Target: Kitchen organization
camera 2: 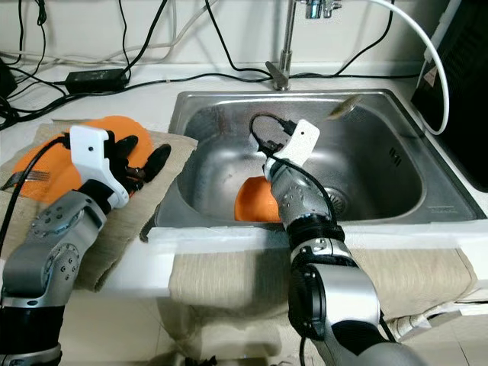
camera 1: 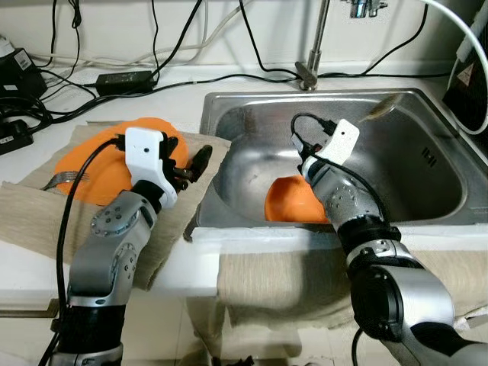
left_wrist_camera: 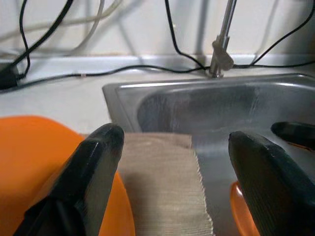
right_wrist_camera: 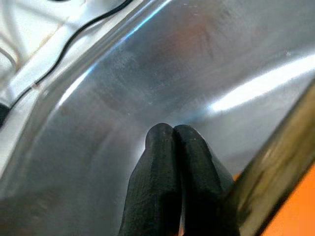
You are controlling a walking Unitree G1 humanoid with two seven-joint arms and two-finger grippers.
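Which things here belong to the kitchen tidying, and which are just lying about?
Job: orange plate on the cloth; orange dish in the sink; left pincer; right pincer.
Lying about: power adapter, cables, tap.

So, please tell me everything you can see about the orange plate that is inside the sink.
The orange plate in the sink looks like smooth plastic, plain and without pattern. It sits low in the steel sink, near the front wall, and seems tilted rather than flat. The right arm hides much of it, so its full outline cannot be told. The right pincer, shut, is close beside it; whether it touches the plate cannot be told.
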